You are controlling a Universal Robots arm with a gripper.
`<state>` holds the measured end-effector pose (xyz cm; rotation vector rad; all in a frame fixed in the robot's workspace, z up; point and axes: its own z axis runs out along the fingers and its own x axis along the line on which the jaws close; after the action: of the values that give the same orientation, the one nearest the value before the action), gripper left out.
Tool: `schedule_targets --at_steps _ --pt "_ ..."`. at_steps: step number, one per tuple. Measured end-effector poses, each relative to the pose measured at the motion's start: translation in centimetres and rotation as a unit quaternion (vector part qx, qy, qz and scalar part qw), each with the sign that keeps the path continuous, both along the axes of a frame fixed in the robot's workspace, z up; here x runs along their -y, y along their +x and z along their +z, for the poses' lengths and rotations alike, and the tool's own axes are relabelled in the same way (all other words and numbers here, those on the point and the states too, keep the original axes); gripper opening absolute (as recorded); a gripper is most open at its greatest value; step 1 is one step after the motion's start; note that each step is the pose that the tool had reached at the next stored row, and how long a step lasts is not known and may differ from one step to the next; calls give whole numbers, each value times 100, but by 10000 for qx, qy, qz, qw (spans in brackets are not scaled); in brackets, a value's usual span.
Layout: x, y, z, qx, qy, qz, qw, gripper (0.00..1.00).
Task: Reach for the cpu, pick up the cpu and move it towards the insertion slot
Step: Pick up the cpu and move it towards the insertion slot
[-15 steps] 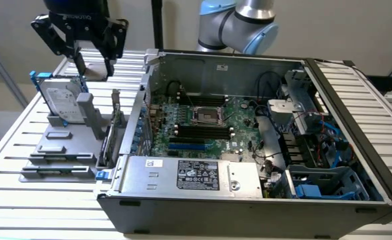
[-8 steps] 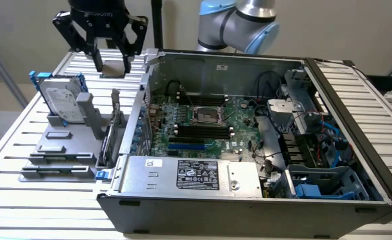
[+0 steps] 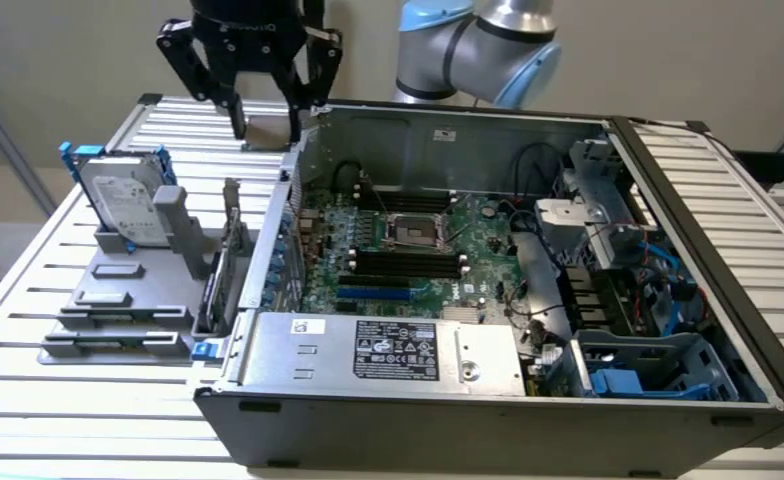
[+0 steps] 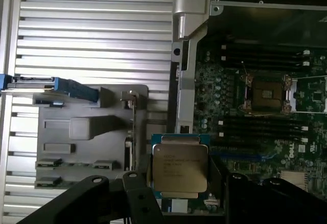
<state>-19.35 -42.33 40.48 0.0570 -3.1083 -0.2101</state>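
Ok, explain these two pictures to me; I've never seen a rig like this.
This is a robot arm with a black pincer at its end. One picture comes from a camera standing off the arm, the other from a camera on its wrist, looking past the pincer. On the slatted table stand an open computer case and a grey holder with a hard drive upright in it. The pincer holds the cpu, a small silver chip, in the air near the case wall. The socket sits on the green board inside.
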Motion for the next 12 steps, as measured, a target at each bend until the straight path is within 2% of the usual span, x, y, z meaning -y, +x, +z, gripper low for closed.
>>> schedule_targets --at_steps 3,12 --pt "0 139 0 0 26 0 10000 55" --pt "-8 548 -6 -1 28 0 10000 55"
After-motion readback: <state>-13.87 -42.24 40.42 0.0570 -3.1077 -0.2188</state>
